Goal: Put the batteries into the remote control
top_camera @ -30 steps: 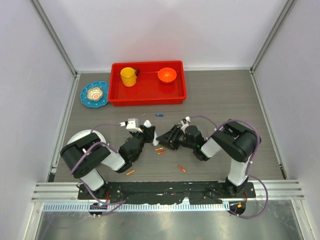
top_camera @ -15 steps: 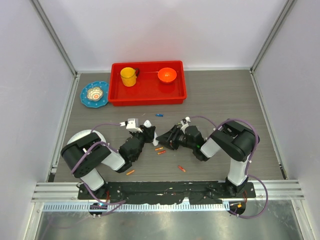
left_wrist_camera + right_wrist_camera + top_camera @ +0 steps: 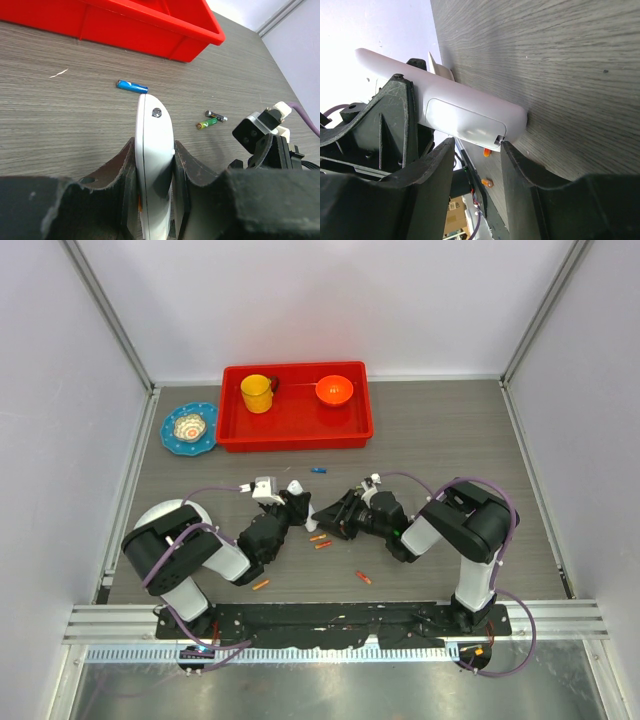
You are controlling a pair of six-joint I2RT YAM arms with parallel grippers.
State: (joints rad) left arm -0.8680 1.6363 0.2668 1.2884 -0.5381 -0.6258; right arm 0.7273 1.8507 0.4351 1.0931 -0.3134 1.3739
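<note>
Grey wood-grain tabletop (image 3: 450, 440) here. Your left gripper (image 3: 155, 146) is clamped tight on the slim white plastic remote control (image 3: 152, 125), edge-up, with its long axis running across in front of the right gripper (image 3: 476, 144). That one's half-open, with its jaws either side of the remote's cover end; can't tell if they touch. The red plastic tray (image 3: 295, 430) holds a yellow cup (image 3: 257, 393) and an orange bowl (image 3: 334, 390). The small orange batteries (image 3: 320, 541) lie loose on the table nearby.

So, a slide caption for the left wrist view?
White remote control clamped edge-on in the left jaws; blue battery and red tray lie beyond.
</note>
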